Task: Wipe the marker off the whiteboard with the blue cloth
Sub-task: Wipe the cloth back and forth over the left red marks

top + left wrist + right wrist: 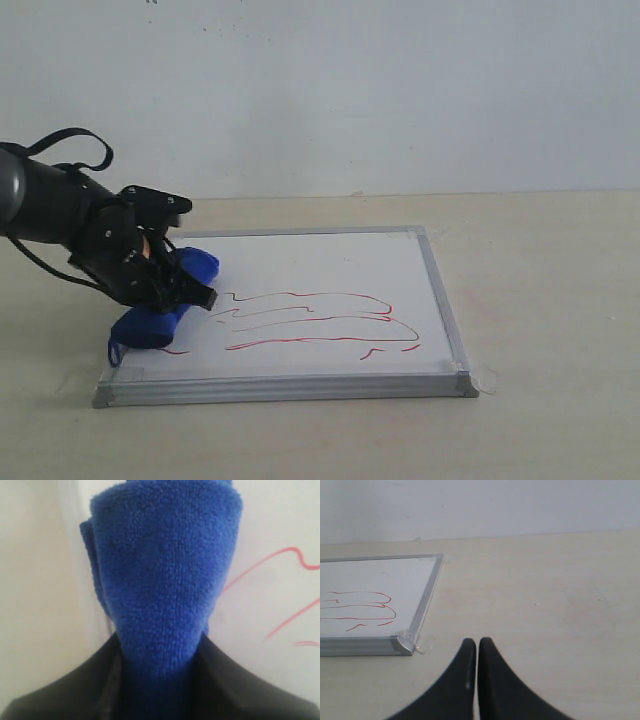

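Observation:
The whiteboard [330, 262] lies flat on the table, silver-framed, with red wavy marker [310, 320] lines across its middle and lower part. My left gripper [165, 285] is shut on the blue cloth [160, 322], a fuzzy blue roll pressed onto the board's left side, just left of the marker lines. In the left wrist view the blue cloth [162, 580] fills the gap between the black fingers [235, 680], with marker [280, 560] strokes beside it. My right gripper [477, 641] is shut and empty above bare table, off the whiteboard [370, 580] corner; it is outside the exterior view.
A pale wall [350, 90] rises behind the beige table [550, 300]. Clear tape tabs [425, 644] stick out at the board's corners. Open tabletop lies to the right of the board.

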Controlling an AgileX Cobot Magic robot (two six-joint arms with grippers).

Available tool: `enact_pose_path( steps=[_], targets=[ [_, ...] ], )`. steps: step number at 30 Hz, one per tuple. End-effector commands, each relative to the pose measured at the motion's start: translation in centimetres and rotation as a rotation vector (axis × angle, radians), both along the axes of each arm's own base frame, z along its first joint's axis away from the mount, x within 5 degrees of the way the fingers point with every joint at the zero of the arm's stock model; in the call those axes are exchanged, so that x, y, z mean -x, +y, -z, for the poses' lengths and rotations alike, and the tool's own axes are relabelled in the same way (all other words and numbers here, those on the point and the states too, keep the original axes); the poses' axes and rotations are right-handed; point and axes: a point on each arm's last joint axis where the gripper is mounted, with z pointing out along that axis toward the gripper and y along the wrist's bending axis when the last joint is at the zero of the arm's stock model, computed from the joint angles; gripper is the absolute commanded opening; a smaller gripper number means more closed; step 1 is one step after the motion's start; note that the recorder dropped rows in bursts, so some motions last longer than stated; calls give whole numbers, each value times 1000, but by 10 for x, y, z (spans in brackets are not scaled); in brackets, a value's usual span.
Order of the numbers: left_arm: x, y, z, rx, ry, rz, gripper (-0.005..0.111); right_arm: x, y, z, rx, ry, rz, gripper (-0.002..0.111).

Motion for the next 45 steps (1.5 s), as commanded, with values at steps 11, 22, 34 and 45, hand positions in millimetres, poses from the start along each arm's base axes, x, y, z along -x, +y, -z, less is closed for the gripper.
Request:
enact_pose_path(
  steps=[11,22,34,45],
  targets=[
    [15,-63,39,22,104,138,4,0,0,-1,0,-13,0,1],
    [-16,-30,25,-39,157,65,4,0,0,-1,-2,-12,1,1],
    [35,-163,25,-70,137,405,4,0,0,-1,-1,-13,0,1],
    [-19,-13,25,-75,153,32,4,0,0,-1,-1,-13,0,1]
  ],
)
